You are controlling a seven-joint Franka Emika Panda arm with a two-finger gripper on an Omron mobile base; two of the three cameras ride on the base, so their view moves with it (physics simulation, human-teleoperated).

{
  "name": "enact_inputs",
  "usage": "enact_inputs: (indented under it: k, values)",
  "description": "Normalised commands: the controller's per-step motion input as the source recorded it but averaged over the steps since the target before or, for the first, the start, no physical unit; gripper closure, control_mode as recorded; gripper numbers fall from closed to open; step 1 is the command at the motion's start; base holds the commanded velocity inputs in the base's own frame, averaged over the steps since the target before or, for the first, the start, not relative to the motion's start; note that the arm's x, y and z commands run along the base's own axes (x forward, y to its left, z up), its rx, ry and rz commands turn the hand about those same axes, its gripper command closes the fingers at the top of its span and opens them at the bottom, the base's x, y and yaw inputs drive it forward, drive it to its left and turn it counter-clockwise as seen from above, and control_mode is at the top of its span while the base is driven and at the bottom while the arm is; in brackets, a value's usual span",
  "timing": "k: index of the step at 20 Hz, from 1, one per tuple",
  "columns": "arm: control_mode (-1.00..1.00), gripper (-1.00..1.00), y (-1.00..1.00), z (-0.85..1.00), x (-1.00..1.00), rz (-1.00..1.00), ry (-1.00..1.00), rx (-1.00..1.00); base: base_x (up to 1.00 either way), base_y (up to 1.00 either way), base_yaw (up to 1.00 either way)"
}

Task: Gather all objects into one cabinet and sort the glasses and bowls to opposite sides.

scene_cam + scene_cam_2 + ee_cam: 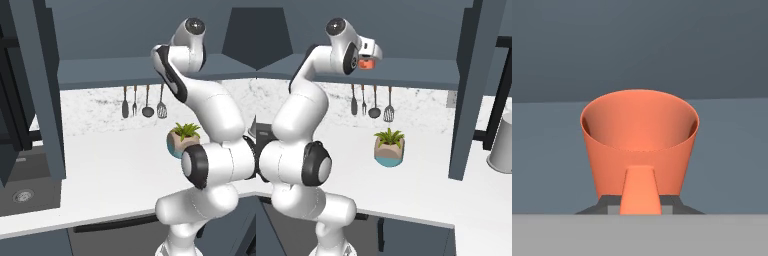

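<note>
My gripper (369, 59) is shut on a bright orange cup (367, 63), held up at the level of the dark slate-blue cabinet's shelf floor (421, 70). In the hand view the orange cup (639, 142) stands upright with its mouth open upward and its side handle facing the camera. The gripper (641, 205) clamps it low down, and a dark fingertip (606, 205) shows on each side of the handle. The flat shelf floor (732, 150) stretches behind the cup. The cabinet shelf (110, 70) lies past the arm. The wooden bowl and the other mugs are out of view.
An open cabinet door (42, 95) hangs at the left, and another door (476, 85) at the right. On the white counter (115, 170) stands a potted plant (389, 146). Utensils (371, 102) hang on the wall. A sink (22, 195) lies at the left and a grey canister (502, 145) at the right.
</note>
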Motion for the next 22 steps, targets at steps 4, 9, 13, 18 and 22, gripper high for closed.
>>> enact_inputs:
  k: [4,9,13,18,22]
  values:
    - [-1.0,1.0,0.0,0.03,-0.24,0.0,0.0,-0.01,0.0,0.0,0.0]
    - [-1.0,1.0,-0.01,0.03,-0.37,0.0,0.0,0.0,0.0,0.0,0.0]
    - [-1.0,1.0,-0.01,0.03,-0.72,0.0,0.0,-0.02,0.0,0.0,0.0]
    - [-1.0,1.0,-0.06,0.07,-0.9,0.0,0.0,-0.01,0.0,0.0,0.0]
    - [-1.0,1.0,-0.08,0.1,-0.84,0.0,-0.03,0.0,0.0,0.0,0.0]
